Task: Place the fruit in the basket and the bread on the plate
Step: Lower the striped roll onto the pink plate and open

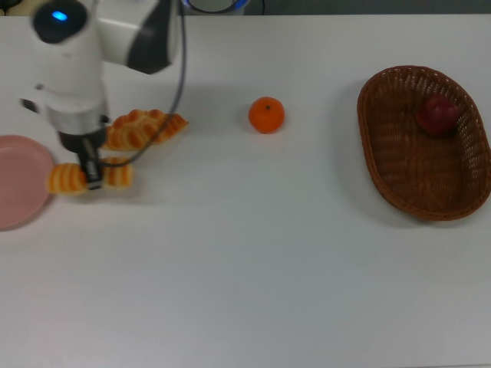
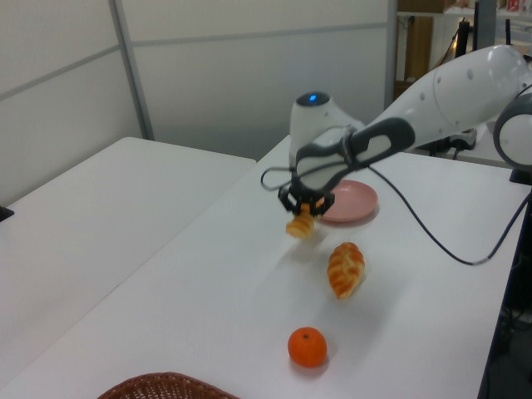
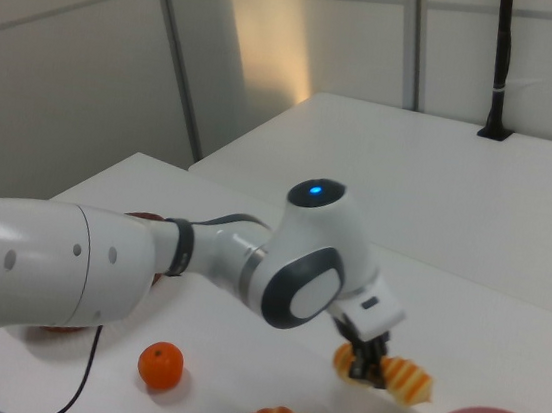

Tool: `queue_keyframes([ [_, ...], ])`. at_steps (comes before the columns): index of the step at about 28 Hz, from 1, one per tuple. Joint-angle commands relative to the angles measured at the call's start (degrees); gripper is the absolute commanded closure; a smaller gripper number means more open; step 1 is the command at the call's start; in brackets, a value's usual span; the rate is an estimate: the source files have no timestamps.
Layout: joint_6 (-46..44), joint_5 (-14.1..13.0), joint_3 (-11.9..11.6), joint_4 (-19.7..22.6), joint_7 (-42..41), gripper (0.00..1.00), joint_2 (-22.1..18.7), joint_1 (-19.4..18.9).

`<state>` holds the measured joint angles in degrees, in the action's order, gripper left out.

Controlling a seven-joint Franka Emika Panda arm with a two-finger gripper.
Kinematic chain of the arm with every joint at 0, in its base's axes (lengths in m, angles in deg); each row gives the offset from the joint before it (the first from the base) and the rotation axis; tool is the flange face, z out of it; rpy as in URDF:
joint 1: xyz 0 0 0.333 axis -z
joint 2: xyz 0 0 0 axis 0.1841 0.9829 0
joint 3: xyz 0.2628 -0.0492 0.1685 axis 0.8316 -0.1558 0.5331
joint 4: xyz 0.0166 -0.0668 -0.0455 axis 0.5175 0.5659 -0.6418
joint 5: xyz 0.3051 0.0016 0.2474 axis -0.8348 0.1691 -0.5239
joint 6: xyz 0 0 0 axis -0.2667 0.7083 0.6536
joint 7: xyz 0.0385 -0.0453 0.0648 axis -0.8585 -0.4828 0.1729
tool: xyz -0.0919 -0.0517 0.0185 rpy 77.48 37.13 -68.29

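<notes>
**Layout of the table**

On the table [image 1: 253, 261], in the top view, the plate [image 1: 19, 180] lies at the far left edge and the wicker basket [image 1: 410, 165] at the far right, well apart. The apple [image 1: 438, 116] sits inside the basket, toward its upper right part in the top view. The mandarin [image 1: 266, 114] rests on the table between them, nearer the middle. The braided loaf [image 1: 142, 128] lies to the top view's left of the mandarin. The striped loaf [image 1: 70, 178] hangs in the gripper [image 1: 93, 181], clear of the table in the left view, just beside the plate's right rim in the top view and below the braided loaf there.
</notes>
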<state>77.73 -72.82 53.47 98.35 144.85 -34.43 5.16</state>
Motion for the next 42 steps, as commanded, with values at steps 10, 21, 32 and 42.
queue_keyframes([
  [10, -1.8, -5.1, 0.0, -10.5, -5.3, 1.00, 5.8, 11.0],
  [21, -1.1, -5.1, -0.1, -13.5, -2.4, 0.00, 9.4, 11.3],
  [32, -1.2, -5.0, -0.1, -13.9, -3.2, 0.00, 9.3, 11.6],
  [42, -1.7, -4.7, 0.3, -13.5, -5.5, 0.00, 8.4, 11.3],
])
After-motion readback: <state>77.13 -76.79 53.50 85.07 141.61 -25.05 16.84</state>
